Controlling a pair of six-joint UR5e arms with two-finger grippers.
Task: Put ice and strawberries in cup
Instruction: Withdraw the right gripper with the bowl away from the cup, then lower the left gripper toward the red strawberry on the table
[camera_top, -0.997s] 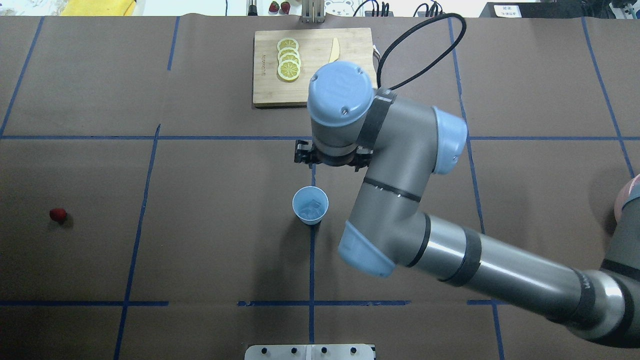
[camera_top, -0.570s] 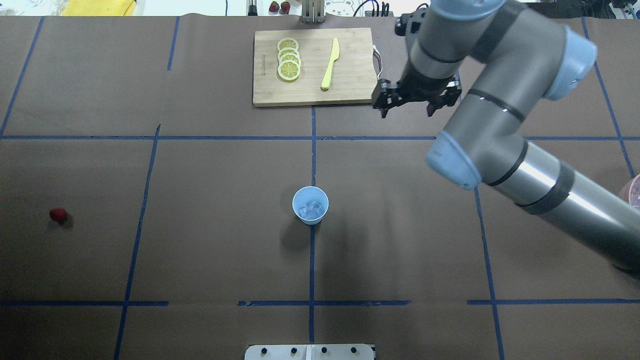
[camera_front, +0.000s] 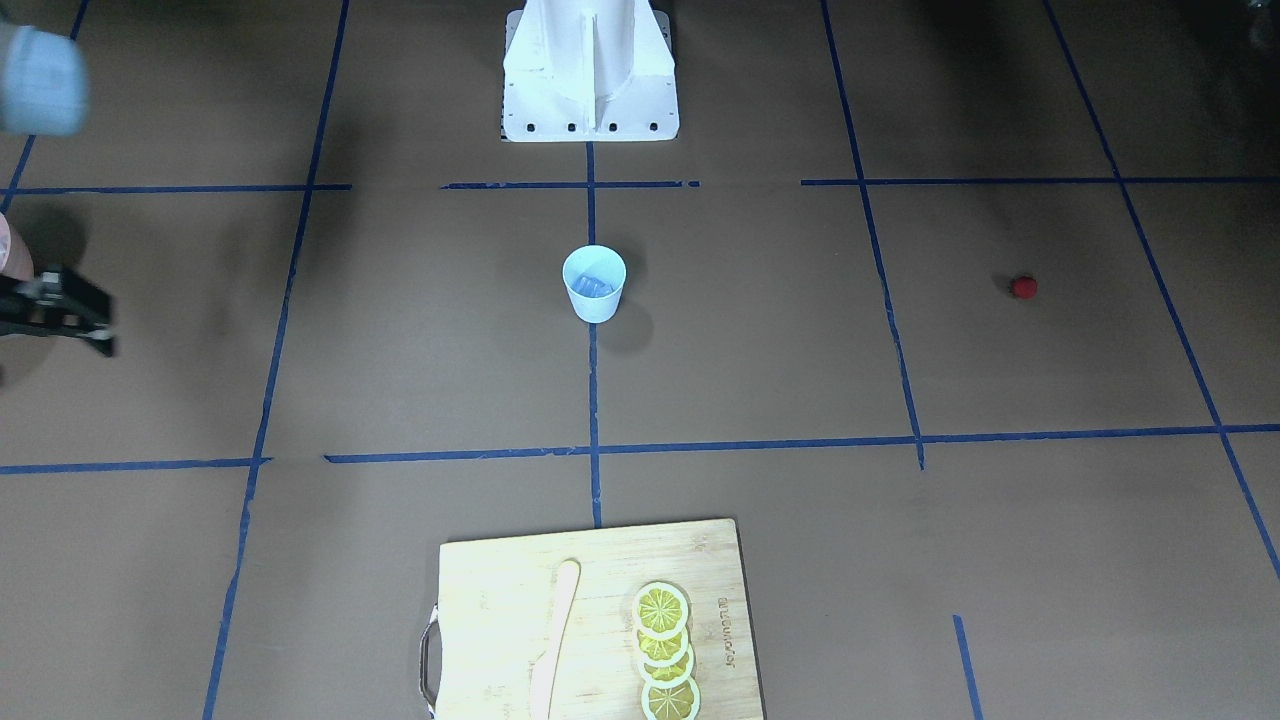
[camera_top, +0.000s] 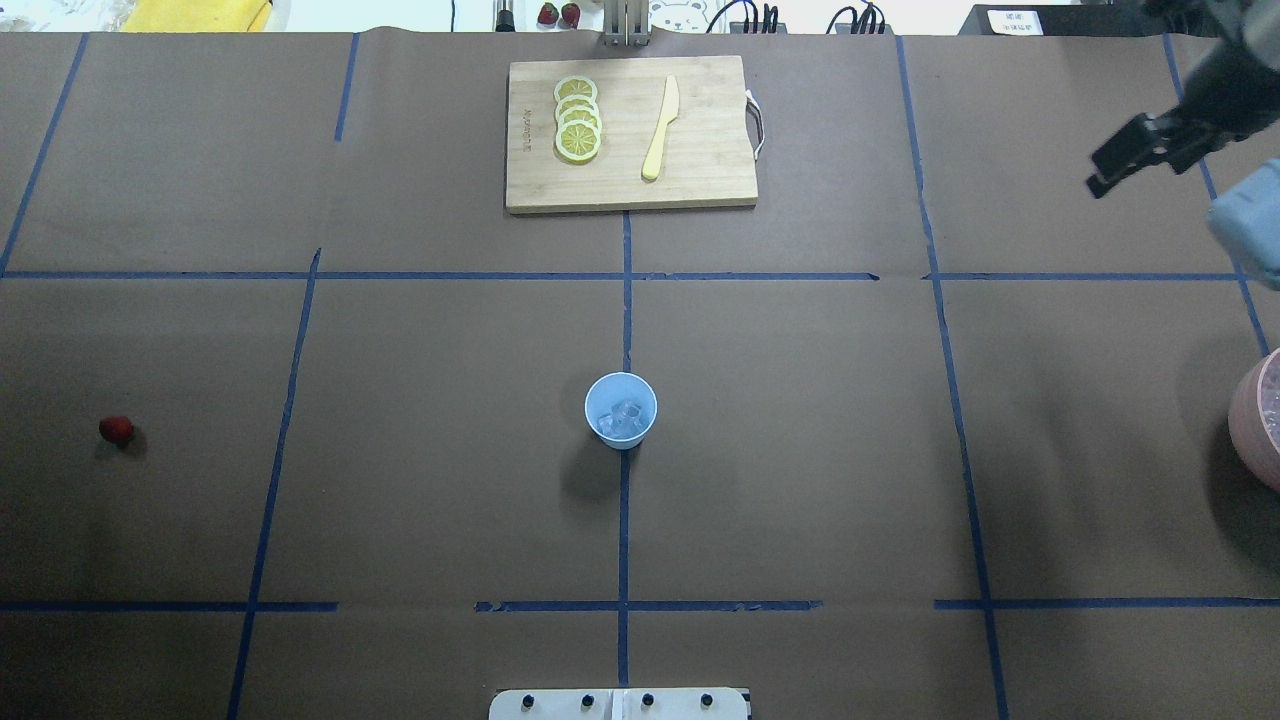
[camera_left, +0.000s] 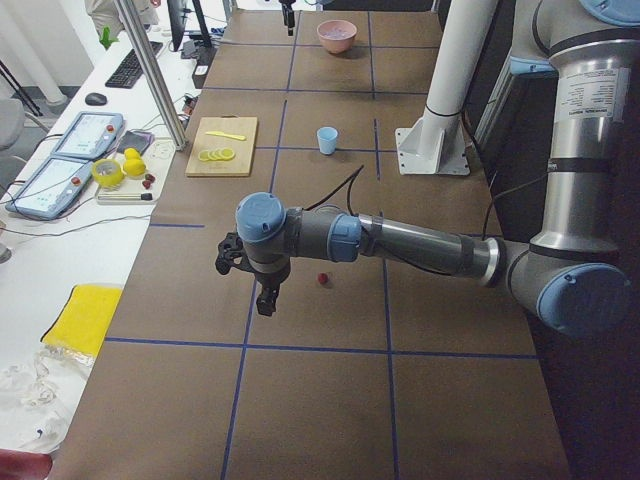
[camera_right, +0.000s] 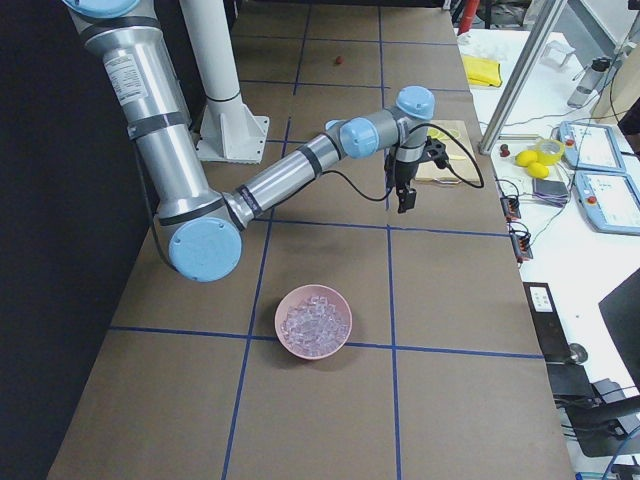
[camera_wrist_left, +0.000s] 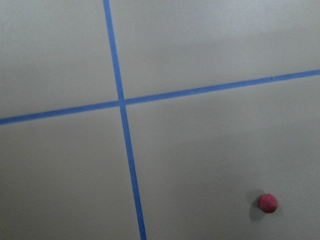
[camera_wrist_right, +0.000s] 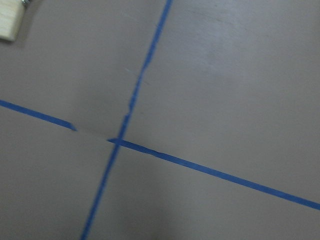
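The light blue cup (camera_top: 621, 410) stands upright at the table's middle, also in the front-facing view (camera_front: 594, 283). Pale ice (camera_top: 624, 419) lies inside it. The red strawberry (camera_top: 116, 430) lies alone on the table far to the left, and shows in the left wrist view (camera_wrist_left: 267, 203). My right gripper (camera_top: 1112, 168) hangs open and empty above the far right of the table, well away from the cup. My left gripper (camera_left: 262, 298) shows only in the exterior left view, hovering near the strawberry (camera_left: 323, 279); it is open.
A pink bowl (camera_top: 1255, 420) of ice cubes sits at the right edge. A wooden cutting board (camera_top: 700, 170) at the back holds lemon slices (camera_top: 578, 120) and a yellow knife (camera_top: 660, 130). The robot's white base (camera_front: 590, 70) stands at the near edge.
My right arm has swung from just beyond the cup to the far right back of the table. The cup, its ice and the strawberry have not moved.
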